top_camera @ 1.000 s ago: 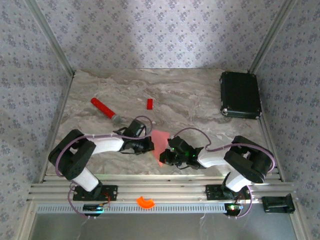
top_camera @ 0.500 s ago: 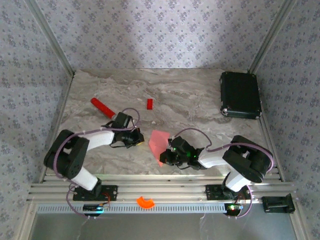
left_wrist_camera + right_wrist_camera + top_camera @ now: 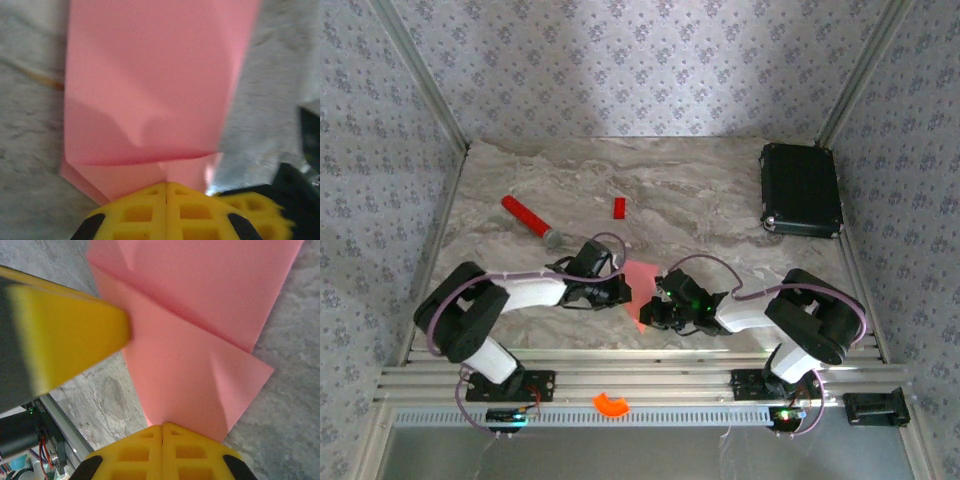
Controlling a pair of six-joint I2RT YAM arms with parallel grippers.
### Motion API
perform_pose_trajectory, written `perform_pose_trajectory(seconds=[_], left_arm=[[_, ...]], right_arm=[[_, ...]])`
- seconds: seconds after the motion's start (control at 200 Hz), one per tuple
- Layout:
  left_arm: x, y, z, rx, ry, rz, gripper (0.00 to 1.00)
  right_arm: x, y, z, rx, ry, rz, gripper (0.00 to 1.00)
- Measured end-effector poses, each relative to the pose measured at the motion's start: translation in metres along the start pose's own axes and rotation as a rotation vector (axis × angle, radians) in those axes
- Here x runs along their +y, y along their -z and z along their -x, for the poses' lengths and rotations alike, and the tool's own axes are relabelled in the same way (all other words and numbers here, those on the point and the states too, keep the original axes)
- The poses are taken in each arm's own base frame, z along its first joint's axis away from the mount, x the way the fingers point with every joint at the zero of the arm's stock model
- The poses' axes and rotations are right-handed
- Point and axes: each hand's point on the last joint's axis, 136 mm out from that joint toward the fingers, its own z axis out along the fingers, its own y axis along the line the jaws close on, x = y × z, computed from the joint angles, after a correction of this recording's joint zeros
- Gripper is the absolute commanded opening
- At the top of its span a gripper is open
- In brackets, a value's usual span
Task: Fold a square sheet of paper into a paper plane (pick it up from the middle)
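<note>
The square sheet of paper (image 3: 640, 283) lies on the marble table as a narrower creased salmon-pink shape, between my two grippers. My left gripper (image 3: 620, 290) is at its left edge, shut, its yellow tips (image 3: 166, 184) pressed together and resting on the pink paper (image 3: 155, 85), where a fold line crosses just ahead of them. At the paper's near right end my right gripper (image 3: 653, 312) is also shut, and its tips (image 3: 162, 426) sit on a corner of the creased paper (image 3: 200, 340). A left fingertip (image 3: 70, 335) shows in the right wrist view, touching the paper's edge.
A red stick with a grey tip (image 3: 530, 221) lies at the left back, and a small red block (image 3: 619, 206) behind the paper. A black case (image 3: 802, 189) stands at the back right. An orange piece (image 3: 611, 403) rests on the front rail. Patterned walls close in the table.
Half a second ago my left gripper had drawn back to the left, off the paper; now it is back at the paper's left edge. The right gripper has barely moved.
</note>
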Motion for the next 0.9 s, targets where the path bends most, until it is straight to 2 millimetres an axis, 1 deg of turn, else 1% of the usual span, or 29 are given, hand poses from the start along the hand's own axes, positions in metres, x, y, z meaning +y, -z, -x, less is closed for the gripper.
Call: perform_pose_trajectory(seconds=[0.025,0.135,0.27,0.39,0.45,0.495,0.63,0.73,0.805,0.9], left_arm=[[0.004,-0.002,-0.001,0.009,0.013,0.000,0.00],[0.011,0.004,0.013,-0.014,0.053,-0.014,0.00],[0.029,0.018,0.032,-0.058,0.109,0.006,0.00],[0.040,0.029,0.038,-0.087,0.133,0.044,0.00],[0.036,0.034,0.037,-0.093,0.126,0.044,0.00],[0.029,0.038,0.035,-0.099,0.109,0.036,0.00],[0.000,0.048,0.027,-0.130,0.025,-0.008,0.00],[-0.017,0.046,0.017,-0.121,-0.027,-0.035,0.00],[-0.020,0.040,0.010,-0.103,-0.044,-0.038,0.00],[-0.013,0.028,0.008,-0.080,-0.035,-0.018,0.00]], right_arm=[[0.000,0.000,0.000,0.000,0.001,-0.001,0.01],[0.000,0.000,0.000,0.002,0.004,-0.003,0.01],[0.000,0.000,0.000,0.002,0.007,-0.003,0.01],[0.000,0.000,0.000,0.002,0.009,-0.004,0.01],[0.000,0.001,0.000,0.002,0.014,-0.005,0.01],[-0.001,0.001,0.000,0.003,0.017,-0.006,0.01],[-0.003,0.002,0.001,0.005,0.023,-0.013,0.01],[-0.004,0.004,0.002,0.005,0.028,-0.021,0.01],[-0.005,0.006,0.002,0.004,0.031,-0.026,0.01],[-0.006,0.007,0.002,0.005,0.033,-0.033,0.01]])
